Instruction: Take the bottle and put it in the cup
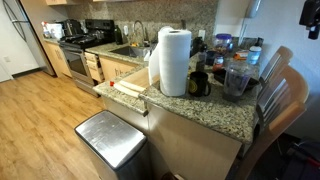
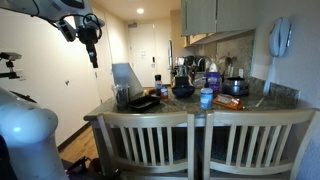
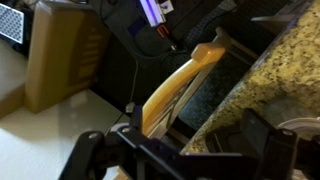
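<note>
A small bottle (image 2: 206, 97) with a blue label stands on the granite counter (image 2: 240, 108), near the front edge behind the chairs. A clear cup (image 2: 122, 95) stands at the counter's left end; in an exterior view the same cup (image 1: 236, 80) sits near the chair backs. My gripper (image 2: 94, 58) hangs high in the air, above and left of the cup and far from the bottle. It is open and empty. In the wrist view the dark fingers (image 3: 88, 160) spread wide along the bottom edge over the counter's corner (image 3: 262, 75). The cup's rim shows there at the lower right, but not the bottle.
A paper towel roll (image 1: 175, 60) and a black mug (image 1: 199, 84) stand mid-counter. A black pan (image 2: 146, 102), a dark bowl (image 2: 183, 90) and jars crowd the counter. Wooden chairs (image 2: 160, 140) line its front. A steel bin (image 1: 110, 140) stands below.
</note>
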